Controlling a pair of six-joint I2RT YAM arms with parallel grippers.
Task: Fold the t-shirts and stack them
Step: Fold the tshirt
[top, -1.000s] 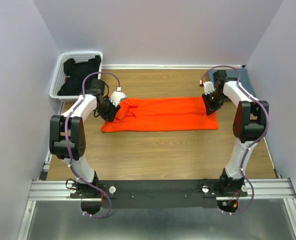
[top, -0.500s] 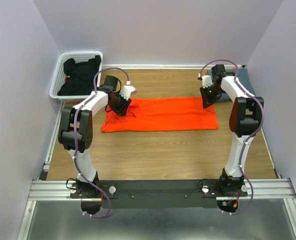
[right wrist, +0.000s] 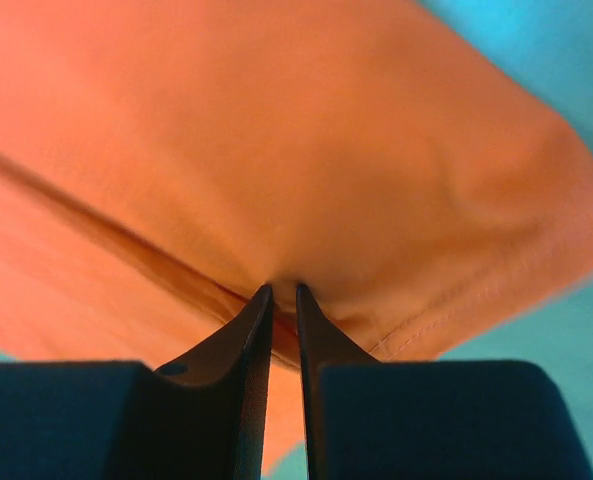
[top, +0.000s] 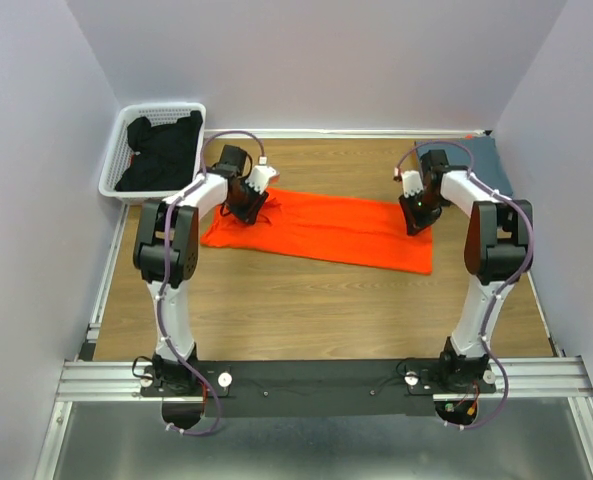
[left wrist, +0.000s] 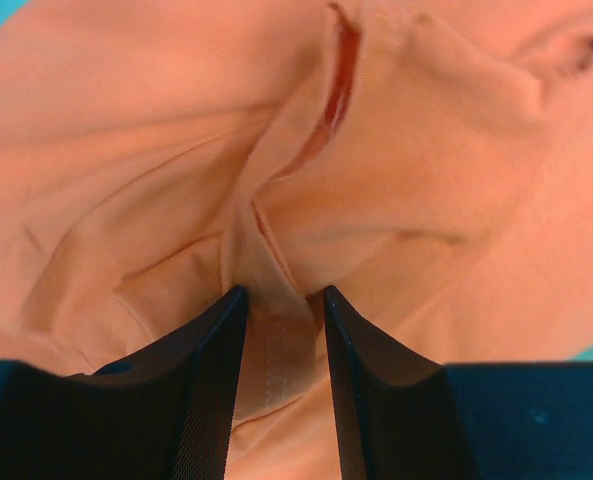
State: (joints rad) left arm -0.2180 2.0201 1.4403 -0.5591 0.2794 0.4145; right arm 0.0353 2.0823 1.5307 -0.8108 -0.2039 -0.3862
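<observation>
The bright orange t-shirt (top: 326, 228) lies as a long folded strip across the table, slanting down to the right. My left gripper (top: 248, 203) is at its left end, and in the left wrist view my left gripper (left wrist: 281, 295) is part open at a bunched, stitched fold of the orange t-shirt (left wrist: 156, 170). My right gripper (top: 416, 218) is at the shirt's far right corner. Seen from the right wrist, my right gripper (right wrist: 284, 290) pinches a thin edge of the orange t-shirt (right wrist: 276, 150). The slate blue-grey t-shirt (top: 481, 158) lies folded at the back right, partly behind the right arm.
A white mesh basket (top: 116, 175) with dark clothes in it stands at the back left, off the table's corner. Walls close in the table on the left, back and right. Bare wood (top: 316, 310) stretches between the shirt and the arm bases.
My left gripper has moved back and to the right with the shirt's left end. The right gripper has shifted slightly. The strip, straight before, now lies slanted.
</observation>
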